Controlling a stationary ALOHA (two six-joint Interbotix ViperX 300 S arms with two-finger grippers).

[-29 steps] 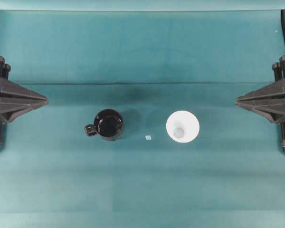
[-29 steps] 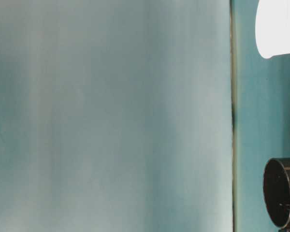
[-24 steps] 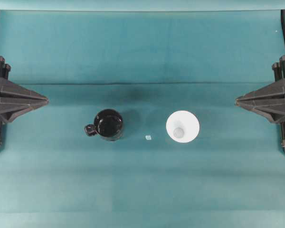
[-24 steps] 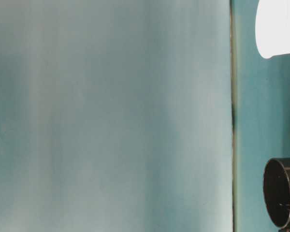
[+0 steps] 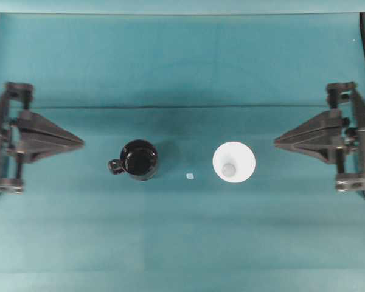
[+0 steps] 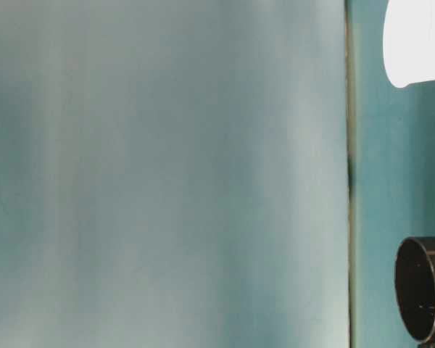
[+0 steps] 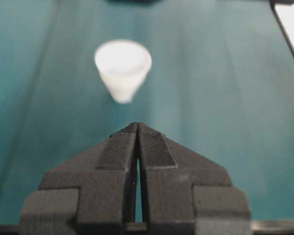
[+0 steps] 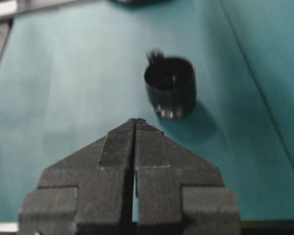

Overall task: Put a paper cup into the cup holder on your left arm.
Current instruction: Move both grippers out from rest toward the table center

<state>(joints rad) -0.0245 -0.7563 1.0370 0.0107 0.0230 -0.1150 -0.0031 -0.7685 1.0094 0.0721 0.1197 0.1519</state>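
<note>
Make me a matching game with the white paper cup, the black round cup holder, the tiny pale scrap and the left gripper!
Things:
1. white tapered paper cup
2. glossy black round cup holder
3. tiny pale scrap
4. left gripper

Places or states:
A. lies between the two cups
B. jaws shut, holding nothing
C. stands right of the middle in the overhead view
D. stands left of the middle, lug on its side

Pairs: 1-C, 2-D, 3-A, 4-B

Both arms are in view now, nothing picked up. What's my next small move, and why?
Probably open the right end effector and ease it toward the paper cup: its jaws are shut, the cup stands free nearest that side, and the cup holder is empty.
</note>
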